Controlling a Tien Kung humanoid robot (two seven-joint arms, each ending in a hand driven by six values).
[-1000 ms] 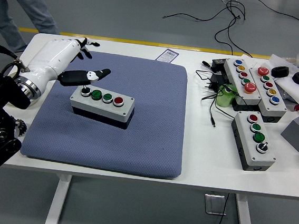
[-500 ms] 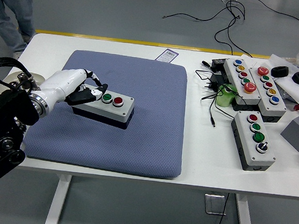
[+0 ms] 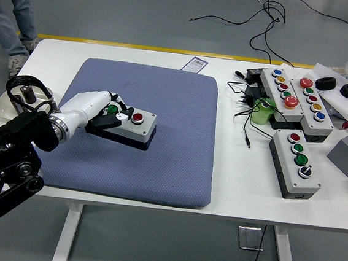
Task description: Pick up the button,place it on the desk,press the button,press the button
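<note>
The white bench (image 3: 230,191) carries a blue pad (image 3: 159,160), and on that pad sits the grey button box (image 3: 138,131), its red button (image 3: 137,118) clear and a green one (image 3: 112,109) half hidden under my fingers. My left robot hand (image 3: 109,113) lies over the box's left end, fingers (image 3: 121,115) curled down on the top face rather than wrapped round the body, so I judge I am pressing, not lifting. To do this well I should push straight down on one cap with a single fingertip and keep the box from sliding on the soft pad. My right arm is out of view. Against half a second ago, my hand has crept further right along the box, now covering the second green button, and my forearm sits lower.
</note>
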